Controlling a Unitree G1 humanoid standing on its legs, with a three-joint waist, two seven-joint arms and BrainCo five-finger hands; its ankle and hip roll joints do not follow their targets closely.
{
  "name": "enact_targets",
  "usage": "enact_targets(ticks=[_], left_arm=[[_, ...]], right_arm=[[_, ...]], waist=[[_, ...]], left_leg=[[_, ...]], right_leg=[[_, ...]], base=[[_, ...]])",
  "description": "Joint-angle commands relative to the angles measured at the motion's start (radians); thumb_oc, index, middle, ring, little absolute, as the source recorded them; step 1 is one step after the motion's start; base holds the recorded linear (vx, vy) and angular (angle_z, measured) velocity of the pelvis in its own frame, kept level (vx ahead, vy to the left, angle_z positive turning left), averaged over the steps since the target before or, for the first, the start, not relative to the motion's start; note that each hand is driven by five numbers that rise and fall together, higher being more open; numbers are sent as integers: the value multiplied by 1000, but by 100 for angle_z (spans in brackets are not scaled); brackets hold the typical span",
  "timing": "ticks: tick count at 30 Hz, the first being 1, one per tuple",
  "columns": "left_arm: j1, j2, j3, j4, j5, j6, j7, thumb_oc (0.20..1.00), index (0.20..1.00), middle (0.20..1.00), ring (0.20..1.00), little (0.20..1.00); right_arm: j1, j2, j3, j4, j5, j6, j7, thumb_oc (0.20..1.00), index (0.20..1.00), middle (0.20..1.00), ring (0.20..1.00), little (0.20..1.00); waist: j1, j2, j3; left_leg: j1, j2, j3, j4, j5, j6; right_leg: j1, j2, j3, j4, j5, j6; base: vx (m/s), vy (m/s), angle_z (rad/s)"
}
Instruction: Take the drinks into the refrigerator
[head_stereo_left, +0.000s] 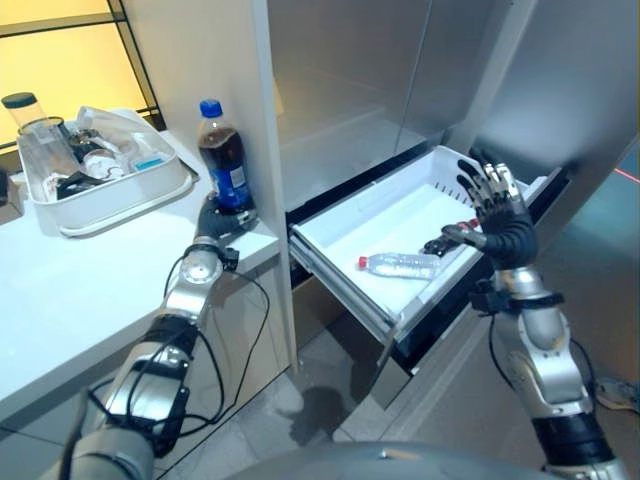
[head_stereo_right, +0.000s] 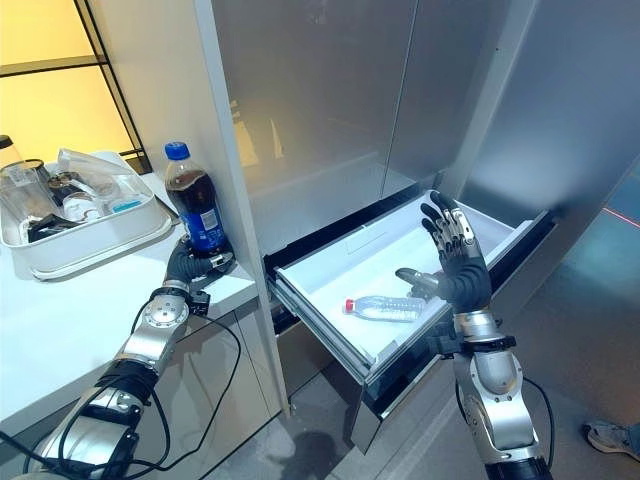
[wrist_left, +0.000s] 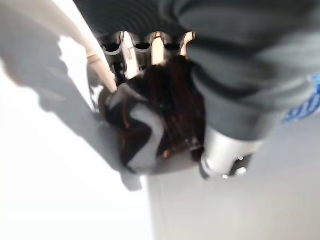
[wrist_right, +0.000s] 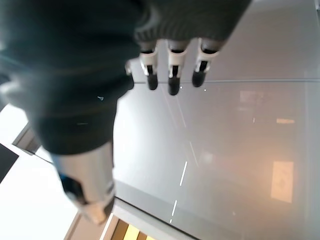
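Observation:
A cola bottle (head_stereo_left: 222, 155) with a blue cap and blue label stands upright at the right edge of the white counter (head_stereo_left: 70, 290). My left hand (head_stereo_left: 215, 218) is shut round its base; the left wrist view shows the dark bottle bottom (wrist_left: 160, 110) between the curled fingers and thumb (wrist_left: 225, 155). A clear water bottle (head_stereo_left: 405, 264) with a red cap lies on its side in the pulled-out white refrigerator drawer (head_stereo_left: 380, 215). Over the drawer's right side my right hand (head_stereo_left: 497, 215) is raised, open and holding nothing, with its fingers (wrist_right: 172, 70) straight.
A white tray (head_stereo_left: 110, 195) with jars and containers sits at the back left of the counter. Grey refrigerator doors (head_stereo_left: 350, 80) rise behind the drawer, and a white panel (head_stereo_left: 230, 60) separates counter and fridge. A person's shoe (head_stereo_right: 610, 437) is on the floor at the right.

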Motion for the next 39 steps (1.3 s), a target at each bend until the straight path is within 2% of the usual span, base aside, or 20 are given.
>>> enact_targets(ticks=[1, 4, 5, 6, 7, 8, 13, 14, 20, 32, 36, 39], left_arm=[[-157, -76, -56, -58, -89, -99, -68, 200, 200, 200, 200, 200], [-50, -52, -27, -232, -162, -134, -115, 200, 200, 200, 200, 200], [-45, -50, -26, -238, -162, -131, -115, 200, 200, 200, 200, 200], [36, -37, 2, -340, -203, -148, -146, 200, 200, 200, 200, 200], [42, -35, 4, -346, -204, -146, -147, 200, 200, 200, 200, 200], [113, -22, 39, -431, -233, -160, -173, 200, 200, 200, 200, 200], [231, -8, 98, -575, -287, -168, -224, 200, 200, 200, 200, 200], [328, -19, 149, -675, -335, -174, -259, 200, 200, 200, 200, 200], [475, -23, 232, -851, -412, -182, -329, 200, 200, 200, 200, 200], [628, -28, 339, -958, -464, -184, -386, 200, 200, 200, 200, 200], [651, -11, 342, -978, -466, -172, -425, 200, 200, 200, 200, 200], [648, 31, 330, -982, -444, -168, -452, 200, 200, 200, 200, 200]], right_arm=[[-54, -9, -44, -82, 15, -32, -3, 1000, 1000, 1000, 1000, 1000], [-48, -4, -74, -74, 9, -36, -6, 1000, 1000, 1000, 1000, 1000], [-47, -4, -73, -74, 9, -36, -6, 1000, 1000, 1000, 1000, 1000], [-42, 0, -92, -69, -1, -37, -6, 1000, 1000, 1000, 1000, 1000], [-40, 0, -91, -69, -1, -37, -6, 1000, 1000, 1000, 1000, 1000], [-33, 2, -114, -66, -12, -38, -1, 1000, 1000, 1000, 1000, 1000], [-15, 12, -138, -53, -17, -37, 3, 1000, 1000, 1000, 1000, 1000], [-2, 18, -160, -39, -33, -33, 8, 1000, 1000, 1000, 1000, 1000], [10, 14, -188, -10, -38, -26, 24, 1000, 1000, 1000, 1000, 1000], [26, -21, -213, 36, -88, -4, 53, 1000, 1000, 1000, 1000, 1000], [30, -62, -211, 64, -87, 18, 95, 1000, 1000, 1000, 1000, 1000], [20, -103, -196, 82, -17, 37, 155, 1000, 1000, 1000, 1000, 1000]], waist=[[-32, 15, 36], [-20, 15, 42], [-20, 14, 41], [-9, 12, 46], [-10, 12, 44], [2, 9, 47], [16, 7, 47], [32, 4, 50], [56, -2, 51], [85, -9, 59], [92, -12, 59], [96, -17, 58]], left_leg=[[28, 16, -36, 1, -69, -17], [23, 14, -42, 1, -67, -16], [23, 14, -42, 1, -67, -16], [19, 14, -44, 1, -66, -14], [19, 14, -44, 1, -66, -14], [17, 13, -46, 1, -67, -13], [15, 12, -52, 1, -67, -12], [12, 10, -57, 1, -67, -10], [6, 6, -70, 1, -66, -5], [0, 2, -86, 1, -63, 0], [0, 2, -88, 1, -61, 0], [0, 3, -90, 1, -59, -2]], right_leg=[[19, -37, -20, 62, -24, 89], [16, -39, -25, 64, -22, 87], [16, -39, -24, 64, -22, 87], [15, -41, -28, 64, -22, 87], [15, -41, -28, 64, -23, 87], [14, -43, -32, 64, -21, 86], [15, -46, -39, 65, -22, 86], [15, -48, -43, 64, -20, 86], [15, -54, -53, 67, -20, 85], [13, -60, -65, 73, -22, 83], [12, -63, -72, 76, -21, 84], [12, -64, -75, 79, -21, 84]], base=[[0, 0, 0], [0, 0, 0], [0, 0, 0], [0, 0, 0], [0, 0, 0], [0, 0, 0], [0, -2, -1], [0, 0, 0], [0, 0, 1], [-6, 3, 3], [-11, 1, 6], [-4, -4, 1]])
